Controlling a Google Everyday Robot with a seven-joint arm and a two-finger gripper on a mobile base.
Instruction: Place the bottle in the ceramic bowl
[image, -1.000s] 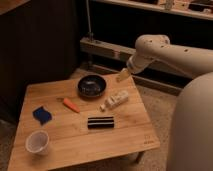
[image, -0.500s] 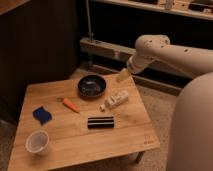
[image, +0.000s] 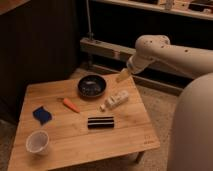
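The whitish translucent bottle (image: 115, 99) lies on its side on the wooden table (image: 70, 135), cap toward the front left. The dark glazed ceramic bowl (image: 92, 85) sits just behind and left of it, near the table's far edge. My gripper (image: 121, 76) hangs above the table's far right edge, right of the bowl and behind the bottle, apart from both. It holds nothing that I can see.
An orange carrot (image: 70, 104) lies left of the bottle. A black rectangular bar (image: 101, 122) lies in front of the bottle. A blue object (image: 42, 114) and a white cup (image: 38, 142) are at the left. My white arm (image: 170, 50) reaches in from the right.
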